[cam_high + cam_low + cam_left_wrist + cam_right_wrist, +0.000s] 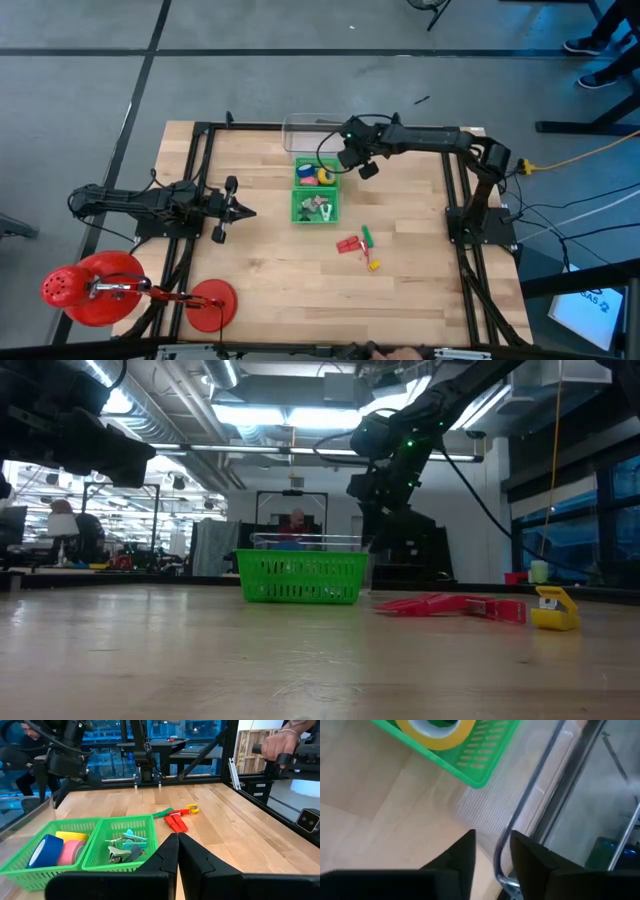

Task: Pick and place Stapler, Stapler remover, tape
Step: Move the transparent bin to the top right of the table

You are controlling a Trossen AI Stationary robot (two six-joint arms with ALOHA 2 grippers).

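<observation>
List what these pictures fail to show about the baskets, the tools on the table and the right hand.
- Basket contents: low view, the green basket wall hides them.
- Clear bin: whether it holds anything; the right arm covers part of it from above.
- Right hand: whether the clear bin's rim, seen between its slightly parted fingers, is within their reach.
- Red stapler: too small from above.

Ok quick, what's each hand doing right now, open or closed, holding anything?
Left hand: closed, holding nothing, waiting at the table's left side.
Right hand: open, empty, beside the tape basket.

Green baskets [100,827]: 2. Tape rolls [42,851]: 3. Red staplers [175,822]: 2. Clear bin [300,128]: 1.
</observation>
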